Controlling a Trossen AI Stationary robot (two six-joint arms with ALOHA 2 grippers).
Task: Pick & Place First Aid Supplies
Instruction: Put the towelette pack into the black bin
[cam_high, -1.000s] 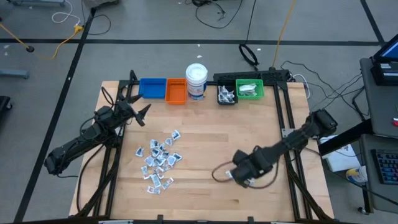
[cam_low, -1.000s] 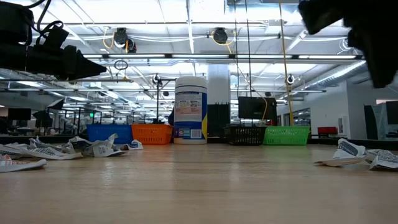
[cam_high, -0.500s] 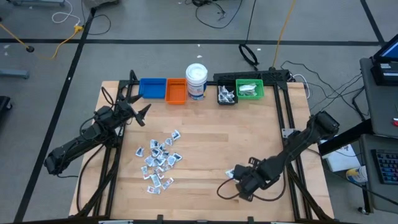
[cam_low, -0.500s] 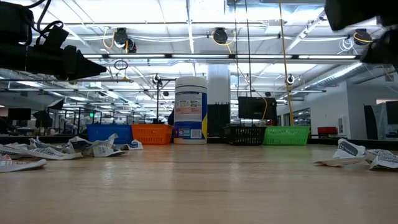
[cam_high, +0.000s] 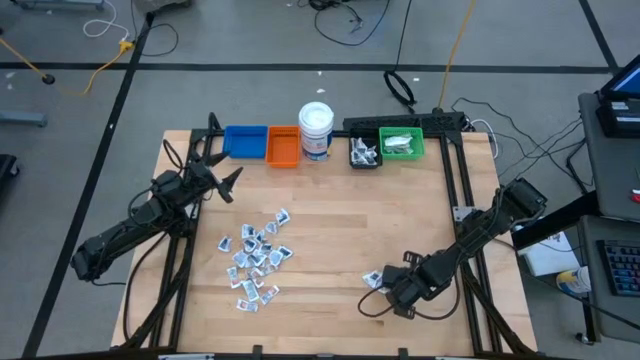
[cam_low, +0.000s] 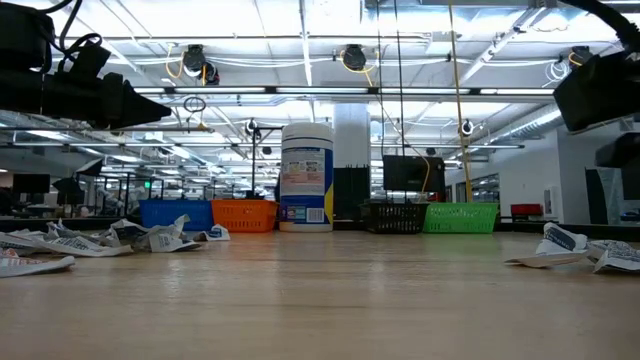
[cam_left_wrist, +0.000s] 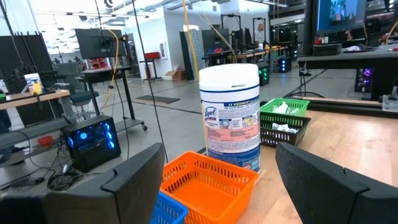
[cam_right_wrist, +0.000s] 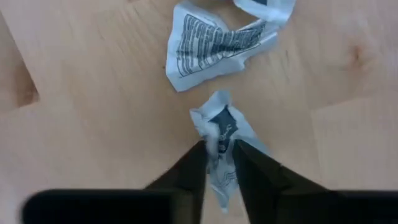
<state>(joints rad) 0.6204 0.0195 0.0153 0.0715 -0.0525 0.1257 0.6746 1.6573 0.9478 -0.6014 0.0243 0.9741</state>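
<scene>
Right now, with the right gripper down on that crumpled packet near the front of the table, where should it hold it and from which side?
Grip the crumpled packet across its narrow raised fold, coming straight down from above. It lies crinkled on the table, so the pinched-up ridge is probably the only part the right gripper can close on. Its fingers already straddle that ridge. Keep clear of the flatter packet beside it.

Four small bins stood along the far edge: one blue (cam_high: 244, 141), one orange (cam_high: 283, 146), one black (cam_high: 364, 152), one green (cam_high: 402, 144). One white jar (cam_high: 315, 130) stood among them. Roughly twenty packets (cam_high: 256, 257) littered the table (cam_high: 330, 240), too crowded for an exact count. Two arms were there.
</scene>
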